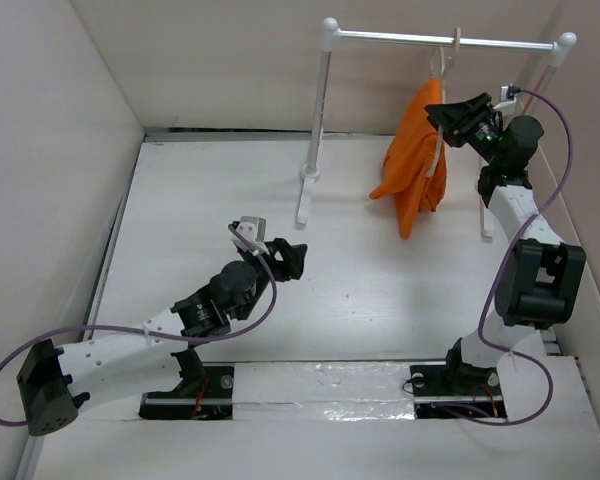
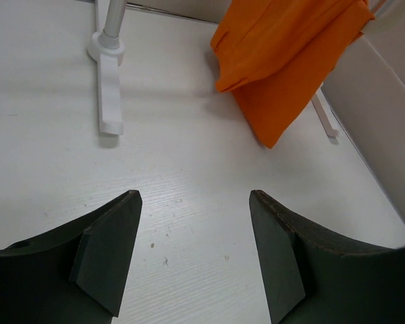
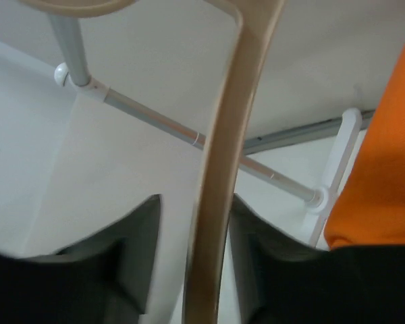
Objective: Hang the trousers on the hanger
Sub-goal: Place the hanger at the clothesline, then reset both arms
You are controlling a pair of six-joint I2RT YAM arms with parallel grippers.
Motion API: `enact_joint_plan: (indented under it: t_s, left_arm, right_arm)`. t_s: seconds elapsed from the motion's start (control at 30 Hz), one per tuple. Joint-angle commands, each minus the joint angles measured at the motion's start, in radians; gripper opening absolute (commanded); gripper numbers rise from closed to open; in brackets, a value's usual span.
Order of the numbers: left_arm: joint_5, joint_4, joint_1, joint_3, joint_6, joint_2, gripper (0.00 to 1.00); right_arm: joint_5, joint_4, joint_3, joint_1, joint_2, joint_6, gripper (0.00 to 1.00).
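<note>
Top external: right arm [image 1: 525, 215] stretched upward, fingers [image 3: 131, 250] parted around the hanger [image 3: 219, 175]; left arm [image 1: 130, 345] low, fingers [image 2: 108, 250] apart.

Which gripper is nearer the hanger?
Right. The right gripper straddles the hanger, one finger on each side of its arm. The left gripper is out over the table, well away from the hanger.

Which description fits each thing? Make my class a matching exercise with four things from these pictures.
Things:
1 trousers
2 hanger
3 left pincer
4 right pincer

Descriptions:
a open, above the table
b orange, hanging down
c hooked over the white rail
d fingers either side of the hanger

Pairs: 1-b, 2-c, 3-a, 4-d
</note>
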Motion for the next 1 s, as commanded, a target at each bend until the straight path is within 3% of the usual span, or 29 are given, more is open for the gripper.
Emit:
enact_joint_plan:
  t_s: [0.0, 0.03, 0.17, 0.33, 0.5, 0.63, 0.77, 0.97]
  left_arm:
    - [-0.051, 0.013, -0.002, 0.012, 0.003, -0.028, 0.63]
    - [-0.054, 0.002, -0.002, 0.016, -0.001, -0.031, 0.63]
    - [-0.076, -0.036, -0.002, 0.035, -0.032, -0.055, 0.65]
    - [-0.074, -0.093, -0.002, 0.067, -0.070, -0.084, 0.66]
    - [-0.097, -0.137, -0.002, 0.076, -0.104, -0.170, 0.66]
    - [-0.117, -0.179, -0.002, 0.073, -0.116, -0.265, 0.66]
    - [-0.125, -0.234, -0.002, 0.078, -0.150, -0.369, 0.67]
    - [-0.107, -0.346, -0.002, 0.087, -0.210, -0.491, 0.66]
  right_arm:
    - [-0.003, 0.185, -0.015, -0.016, -0.084, -0.084, 0.79]
    - [0.004, 0.161, -0.019, -0.016, -0.099, -0.115, 1.00]
    - [0.073, -0.031, -0.055, -0.026, -0.207, -0.290, 1.00]
    - [0.240, -0.149, -0.233, -0.026, -0.475, -0.494, 1.00]
    - [0.213, -0.096, -0.482, -0.003, -0.757, -0.531, 1.00]
    - [0.095, -0.178, -0.588, 0.024, -0.980, -0.589, 1.00]
    - [0.031, -0.474, -0.546, 0.124, -1.109, -0.756, 1.00]
    - [0.033, -0.885, -0.466, 0.171, -1.311, -0.982, 1.00]
